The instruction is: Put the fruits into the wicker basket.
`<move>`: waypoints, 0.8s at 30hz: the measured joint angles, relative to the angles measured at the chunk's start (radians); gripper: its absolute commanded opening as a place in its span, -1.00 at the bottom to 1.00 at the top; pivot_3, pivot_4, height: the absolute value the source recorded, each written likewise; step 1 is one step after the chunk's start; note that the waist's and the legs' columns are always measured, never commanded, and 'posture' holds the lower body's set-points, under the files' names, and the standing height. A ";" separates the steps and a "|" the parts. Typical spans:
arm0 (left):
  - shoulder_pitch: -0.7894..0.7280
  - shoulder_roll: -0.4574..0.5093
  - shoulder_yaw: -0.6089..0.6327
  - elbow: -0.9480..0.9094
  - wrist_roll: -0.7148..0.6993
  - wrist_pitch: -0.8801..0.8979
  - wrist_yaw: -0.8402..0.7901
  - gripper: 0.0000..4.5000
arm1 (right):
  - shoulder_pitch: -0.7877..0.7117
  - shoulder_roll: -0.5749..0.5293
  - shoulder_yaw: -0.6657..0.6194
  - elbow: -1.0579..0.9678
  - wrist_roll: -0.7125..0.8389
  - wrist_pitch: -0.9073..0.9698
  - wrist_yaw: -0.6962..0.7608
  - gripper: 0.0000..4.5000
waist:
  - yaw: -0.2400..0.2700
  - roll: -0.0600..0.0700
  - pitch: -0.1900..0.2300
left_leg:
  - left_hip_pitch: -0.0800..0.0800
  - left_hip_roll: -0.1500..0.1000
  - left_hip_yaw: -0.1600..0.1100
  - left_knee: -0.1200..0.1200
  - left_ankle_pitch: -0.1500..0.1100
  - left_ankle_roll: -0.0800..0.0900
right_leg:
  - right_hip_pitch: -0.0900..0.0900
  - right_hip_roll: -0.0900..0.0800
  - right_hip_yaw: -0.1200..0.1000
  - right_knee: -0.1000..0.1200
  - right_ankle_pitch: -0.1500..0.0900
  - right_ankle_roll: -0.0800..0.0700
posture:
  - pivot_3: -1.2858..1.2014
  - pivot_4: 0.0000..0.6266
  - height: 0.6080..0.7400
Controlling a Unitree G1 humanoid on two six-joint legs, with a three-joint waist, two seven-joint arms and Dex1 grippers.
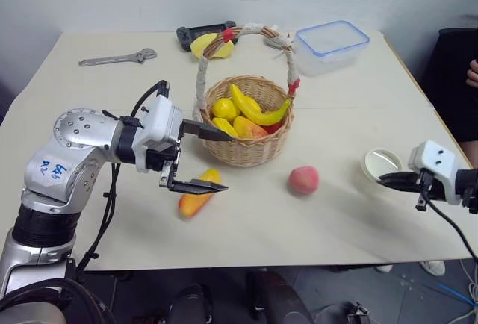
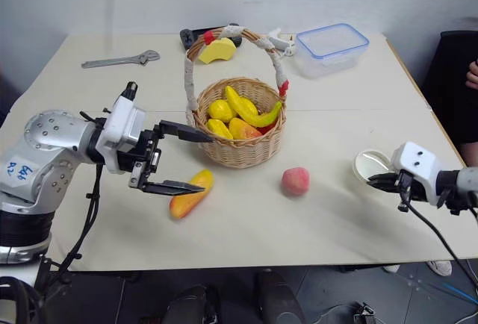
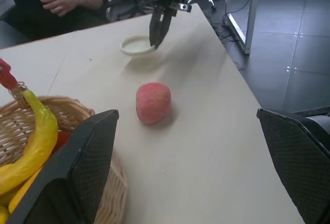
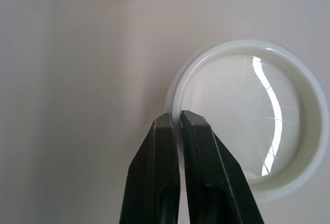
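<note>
The mango (image 1: 196, 198) lies on the worktop (image 1: 89, 92) just in front of the basket (image 1: 250, 148), a little to its left, and the peach (image 1: 303, 180) sits on the worktop in front of the basket to its right, apart from it. Neither is in the basket yet, so both halves of the task look undone. The basket stands mid-worktop with its handle (image 1: 246, 36) arching over a banana (image 1: 258, 109) and other yellow and orange fruit already inside.

The left end effector (image 1: 213, 160) hangs over the mango with its jaws spread wide, one finger near the basket's rim and the other just above the mango's upper end. It holds nothing and I cannot tell whether the lower finger touches the fruit. This pose reads as an approach to the mango, which is the nearer fruit for that arm. In the left wrist view the peach (image 3: 153, 102) shows between the two fingers, farther off.

The right end effector (image 2: 373, 181) is at the right edge of the worktop, over the near rim of the white lid (image 2: 368, 163). Its fingers (image 4: 154, 182) are almost pressed together, with a thin slit between them, and they pinch the lid's rim. It sits well apart from the peach.

Behind the basket lie a wrench (image 1: 119, 58), a black controller (image 1: 196, 34), a yellow piece (image 1: 213, 46) and a clear box (image 1: 331, 45). A person's hand (image 1: 472, 74) shows at the far right.
</note>
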 measured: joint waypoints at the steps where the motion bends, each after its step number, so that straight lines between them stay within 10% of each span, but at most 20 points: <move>1: -0.006 -0.007 0.000 0.008 0.007 0.000 0.006 1.00 | -0.004 0.012 0.001 0.017 0.000 0.004 -0.007 -0.35 | 0.000 0.000 0.000 | 0.000 0.000 0.000 0.000 0.001 -0.001 | 0.000 0.000 0.000 0.000 0.000 0.000 | 0.03 -0.52 1.00; 10: 0.017 0.045 0.020 0.021 0.034 0.140 0.122 1.00 | -0.039 -0.014 -0.102 -0.187 0.293 0.337 0.083 0.99 | -0.009 0.001 0.001 | 0.000 0.000 -0.002 -0.001 0.006 -0.001 | 0.000 0.000 0.000 0.003 0.002 -0.001 | 0.03 -0.52 1.00; 15: 0.128 0.165 0.077 -0.119 -0.037 0.433 0.228 1.00 | -0.100 0.013 -0.193 -0.587 0.625 0.605 -0.025 0.99 | -0.015 -0.002 0.002 | -0.001 0.001 -0.009 -0.005 0.007 -0.005 | -0.001 0.001 -0.004 0.003 0.001 -0.002 | 0.03 -0.52 1.00; 24: 0.131 0.149 0.009 -0.198 -0.033 0.839 0.518 1.00 | -0.142 0.072 -0.155 -0.831 0.787 0.647 -0.184 0.99 | 0.014 -0.003 0.003 | -0.005 -0.001 -0.009 -0.004 0.003 0.002 | 0.001 -0.001 -0.004 -0.007 0.002 0.000 | 0.03 -0.52 1.00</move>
